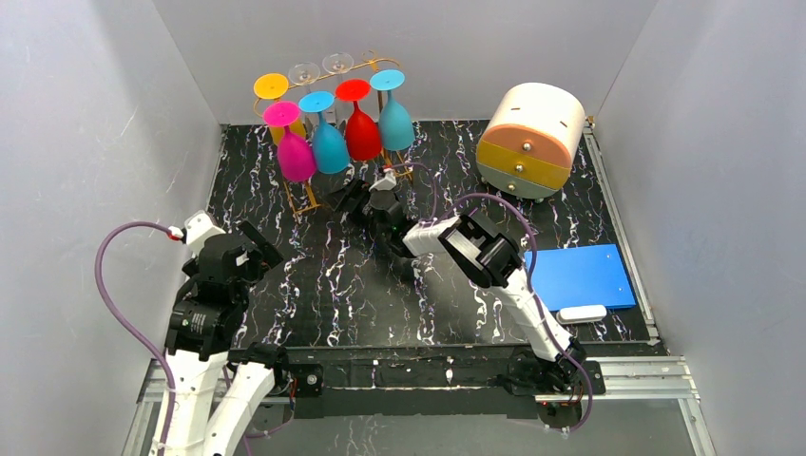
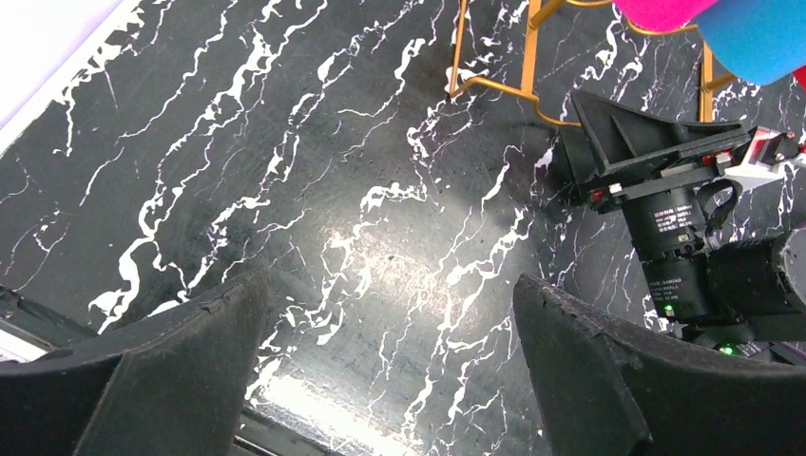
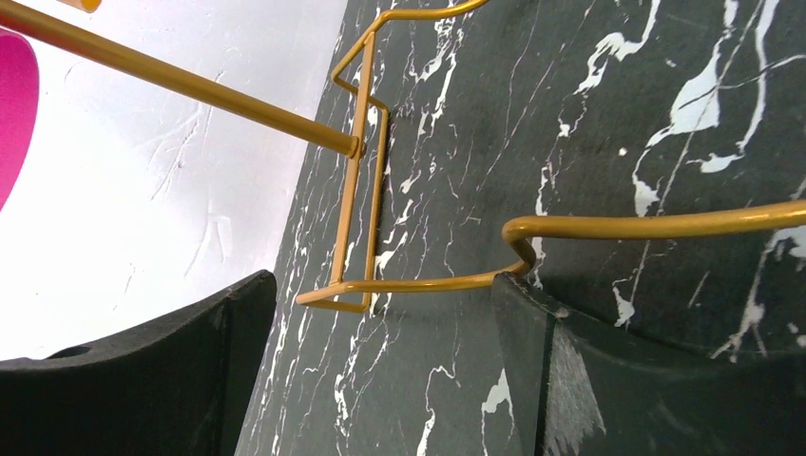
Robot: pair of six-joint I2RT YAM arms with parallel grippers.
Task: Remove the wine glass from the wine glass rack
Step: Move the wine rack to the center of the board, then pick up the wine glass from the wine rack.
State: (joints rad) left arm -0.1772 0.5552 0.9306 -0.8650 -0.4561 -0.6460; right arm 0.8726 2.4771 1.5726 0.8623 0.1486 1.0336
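A black desk [image 1: 323, 285] with white marble veins is carrying everything. At its far left corner a tall gold wire rack [image 3: 656, 224] is standing. The right fingers [image 3: 171, 380] are hovering spread apart just beside the rack's foot, gripping nothing. The left fingers [image 2: 171, 380] are hanging apart near the left edge. A pink wine glass [image 1: 296, 155], a blue wine glass [image 1: 330, 147], a red wine glass [image 1: 362, 133] and a teal wine glass [image 1: 395, 123] are hanging bowl-down from the rack's top rails.

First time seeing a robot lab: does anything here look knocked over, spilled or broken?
Nothing stands out. The wine glasses hang upside down on the wine glass rack, as intended; none has fallen, nothing is spilled.
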